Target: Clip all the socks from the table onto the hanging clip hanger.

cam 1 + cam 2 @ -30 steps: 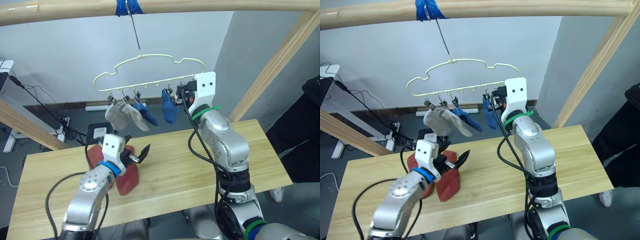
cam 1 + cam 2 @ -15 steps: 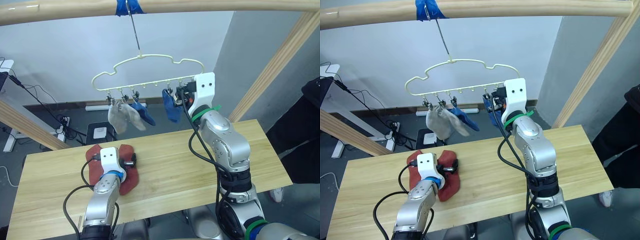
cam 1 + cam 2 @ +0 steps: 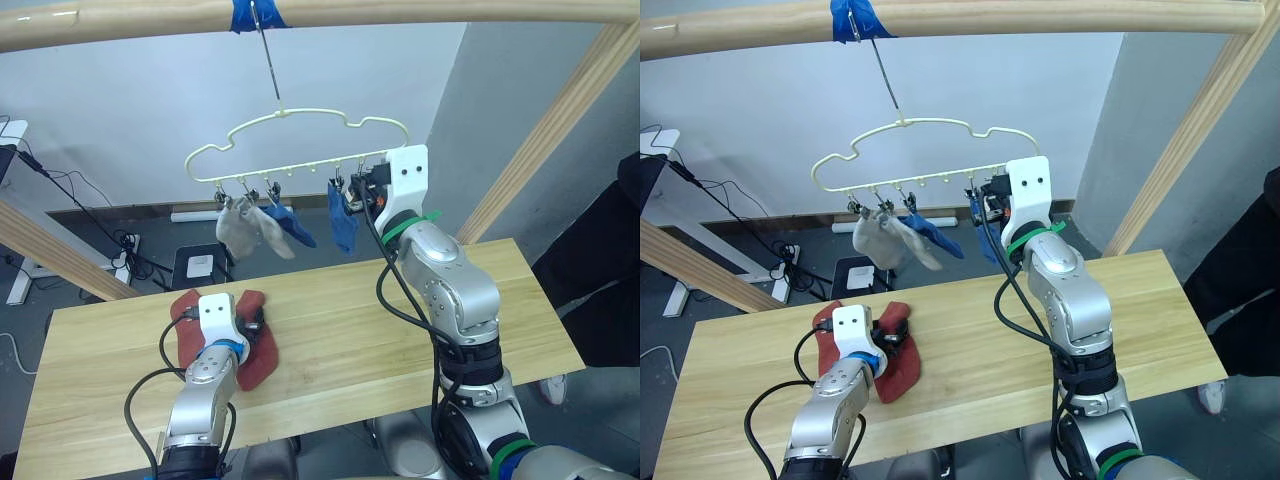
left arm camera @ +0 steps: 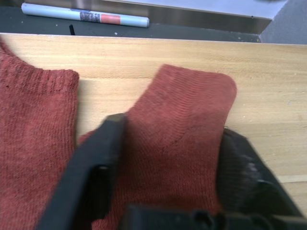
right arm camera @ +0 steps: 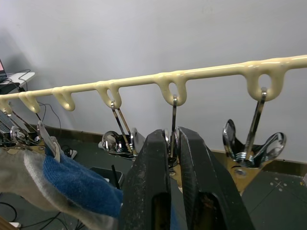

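- My left claw (image 4: pixel 165 158) is down on the table (image 3: pixel 400 340), and its two fingers stand apart on both sides of a red sock (image 4: pixel 177 143).
- A second red sock (image 4: pixel 33 139) lies flat just beside the first one, near the back edge of the table.
- My right claw (image 5: pixel 173 158) is raised at the lower bar of the hanger (image 3: pixel 300 135). Its fingers are pressed together on a metal clip (image 5: pixel 173 125).
- The hanger hangs by its hook from a wooden pole (image 3: pixel 400 12), where blue tape (image 3: pixel 255 14) is wrapped.
- Two grey socks (image 3: pixel 243 226) hang from the clips on the left part of the bar, touching each other.
- One blue sock (image 3: pixel 296 226) hangs just beside them, and another blue sock (image 3: pixel 341 218) hangs next to my right claw.
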Tool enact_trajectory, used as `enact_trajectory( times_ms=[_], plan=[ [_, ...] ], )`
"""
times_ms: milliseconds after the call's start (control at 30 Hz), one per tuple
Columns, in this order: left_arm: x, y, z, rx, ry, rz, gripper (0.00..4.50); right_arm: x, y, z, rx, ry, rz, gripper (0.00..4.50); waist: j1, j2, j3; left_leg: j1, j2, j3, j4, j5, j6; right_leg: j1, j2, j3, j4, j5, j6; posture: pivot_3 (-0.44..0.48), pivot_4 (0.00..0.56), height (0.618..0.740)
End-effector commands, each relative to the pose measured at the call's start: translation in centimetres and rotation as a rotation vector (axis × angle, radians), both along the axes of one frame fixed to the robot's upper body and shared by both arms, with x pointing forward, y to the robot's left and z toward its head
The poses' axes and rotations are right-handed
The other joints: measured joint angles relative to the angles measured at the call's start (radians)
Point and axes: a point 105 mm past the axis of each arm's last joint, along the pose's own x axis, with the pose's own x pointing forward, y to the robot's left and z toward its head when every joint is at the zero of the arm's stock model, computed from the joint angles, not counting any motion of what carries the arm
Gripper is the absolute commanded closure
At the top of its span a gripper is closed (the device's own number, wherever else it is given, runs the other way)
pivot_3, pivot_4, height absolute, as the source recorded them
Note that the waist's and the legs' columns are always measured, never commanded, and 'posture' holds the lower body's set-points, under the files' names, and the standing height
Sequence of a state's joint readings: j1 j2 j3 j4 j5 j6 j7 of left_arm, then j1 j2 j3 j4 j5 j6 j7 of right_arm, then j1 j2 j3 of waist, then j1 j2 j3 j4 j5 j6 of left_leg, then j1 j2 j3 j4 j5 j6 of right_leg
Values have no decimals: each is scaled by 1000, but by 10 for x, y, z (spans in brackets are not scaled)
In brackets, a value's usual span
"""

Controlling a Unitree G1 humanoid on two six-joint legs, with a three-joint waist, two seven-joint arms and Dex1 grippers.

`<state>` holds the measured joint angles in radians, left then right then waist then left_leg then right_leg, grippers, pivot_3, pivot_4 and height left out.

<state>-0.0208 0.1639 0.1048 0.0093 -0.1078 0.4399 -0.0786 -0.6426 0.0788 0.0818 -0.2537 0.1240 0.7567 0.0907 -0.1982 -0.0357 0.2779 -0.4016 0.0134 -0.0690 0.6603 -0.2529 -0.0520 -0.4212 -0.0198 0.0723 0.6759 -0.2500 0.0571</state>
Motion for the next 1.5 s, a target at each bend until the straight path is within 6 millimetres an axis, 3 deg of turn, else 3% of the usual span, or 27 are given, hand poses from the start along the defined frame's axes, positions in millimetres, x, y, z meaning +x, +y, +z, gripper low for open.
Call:
enact_trajectory(
  times_ms=[33, 100, 233, 300, 367, 433, 567, 700, 1000, 1500],
  plan=[
    [-9, -3, -14, -4, 62, -23, 2715, -9, 4, 16, 19, -61, 29, 4500, 0, 0, 0, 0, 0, 0, 0, 0, 0, 0, 0, 0, 0, 0, 0, -267, 241, 740],
    [-9, -5, -13, -2, 56, -41, 3013, -9, 4, 16, 18, -62, 30, 4500, 0, 0, 0, 0, 0, 0, 0, 0, 0, 0, 0, 0, 0, 0, 0, -267, 241, 740],
    [-10, -17, -9, 7, 23, -145, 4110, -9, 4, 16, 18, -62, 28, 4500, -1, 0, 0, 0, 0, 0, 0, 0, 0, 0, 0, 0, 0, 0, 0, -267, 241, 740],
    [-5, -41, 7, 41, -76, -314, 4485, -8, 4, 16, 17, -64, 25, 4500, -1, 0, 0, 0, 0, 0, 0, 0, 0, 0, 0, 0, -1, 0, 0, -267, 241, 740],
    [-3, -80, 33, 64, -224, -552, 4485, -7, 2, 17, 15, -68, 19, 4500, 0, 0, 0, 0, 0, 0, -1, 0, 0, 0, 0, 0, -1, 0, 0, -277, 240, 740],
    [-3, -101, 48, 52, -306, -668, 4485, -7, 1, 17, 13, -70, 14, 4500, 2, 0, 0, -1, 0, 0, -1, 0, 0, 0, -1, 0, -2, 0, 0, -277, 240, 740],
    [-1, -114, 63, 46, -394, -739, 4485, -7, 0, 17, 13, -70, 10, 4500, -4, 0, 0, -2, 0, 1, -1, 0, 0, 0, -1, 0, -3, 0, 0, -286, 241, 740],
    [21, -136, 102, 141, -595, -760, 4485, -7, -2, 18, 12, -70, 3, 4500, -6, 0, 0, -1, 0, 0, -3, 0, 0, -1, 0, 0, -3, 0, 0, -295, 240, 740],
    [34, -160, 133, 168, -752, -771, 4485, -7, -2, 18, 13, -70, 2, 4500, -14, 0, 0, -3, 0, 0, -2, 0, 0, -1, 0, -1, -4, 0, 1, -304, 240, 740],
    [55, -150, 141, 196, -791, -629, 4485, -8, -3, 17, 8, -65, 0, 4500, -22, 0, 0, -4, -1, -1, -2, 0, 0, -1, 0, -1, -4, 0, 1, -315, 242, 740]
  ],
)
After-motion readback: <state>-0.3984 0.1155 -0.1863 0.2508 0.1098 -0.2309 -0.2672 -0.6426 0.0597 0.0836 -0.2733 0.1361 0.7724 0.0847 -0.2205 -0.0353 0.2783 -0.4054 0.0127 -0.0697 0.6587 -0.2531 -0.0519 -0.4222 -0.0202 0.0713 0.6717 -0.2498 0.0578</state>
